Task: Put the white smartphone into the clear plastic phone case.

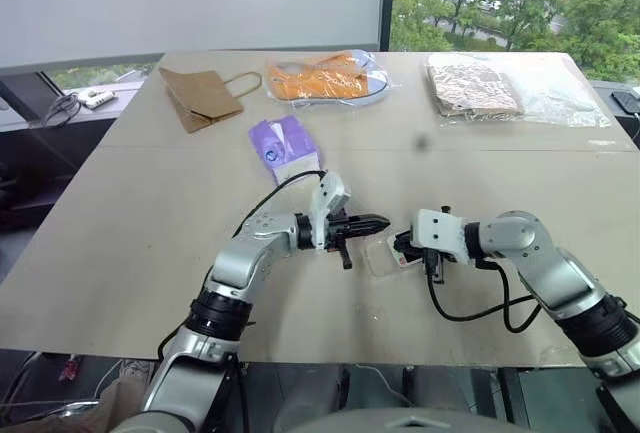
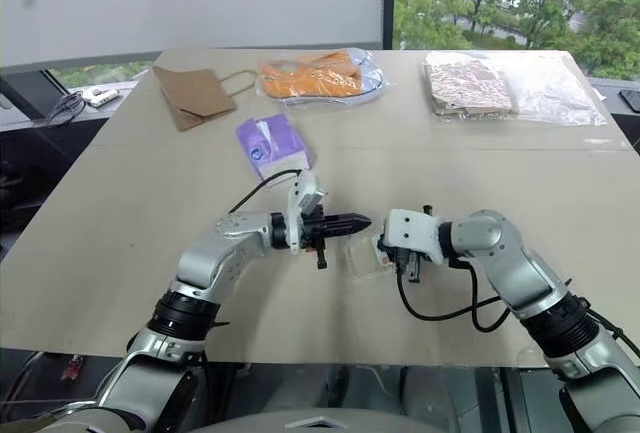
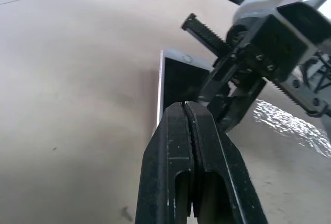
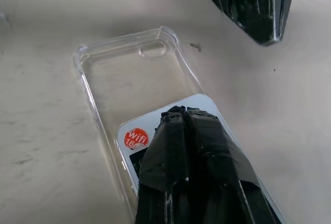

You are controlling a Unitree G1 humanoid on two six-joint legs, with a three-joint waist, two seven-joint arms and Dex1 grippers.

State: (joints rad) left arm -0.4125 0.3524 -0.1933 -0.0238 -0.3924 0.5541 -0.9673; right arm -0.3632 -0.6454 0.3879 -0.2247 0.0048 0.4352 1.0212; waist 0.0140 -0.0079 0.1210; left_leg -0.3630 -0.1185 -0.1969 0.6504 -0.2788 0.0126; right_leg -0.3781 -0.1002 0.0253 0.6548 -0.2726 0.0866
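A broad beige rectangular tabletop (image 1: 150, 243) carries everything. Along its far edge lie a large clear plastic bag with a patterned brown fabric inside (image 1: 480, 88), another clear bag holding something orange (image 1: 325, 78), and a flat brown paper bag with handles (image 1: 200, 96); nearer sits a small purple tissue pack (image 1: 283, 143).

Close to the front edge, between the two arms, lies the thin transparent phone case with rounded corners and a camera cut-out (image 4: 139, 69), flat on the table. The slim white smartphone with a black screen and a round red sticker (image 4: 135, 137) rests partly inside it: one end sits within the shell, while the camera-hole end of the case is unfilled.

The right gripper (image 4: 183, 115) has its black fingers pressed together, holding nothing, tips bearing down on the phone's face. The left gripper (image 1: 372, 222) is also fully closed and empty-handed, hovering just beside the case's open end, pointing toward the right gripper.

The step in hand appears to be seating the phone. The next move likely calls for sliding or pushing the phone toward the camera-hole end, then pressing its edges down until the rim snaps round, while the other gripper steadies the light shell against skidding.
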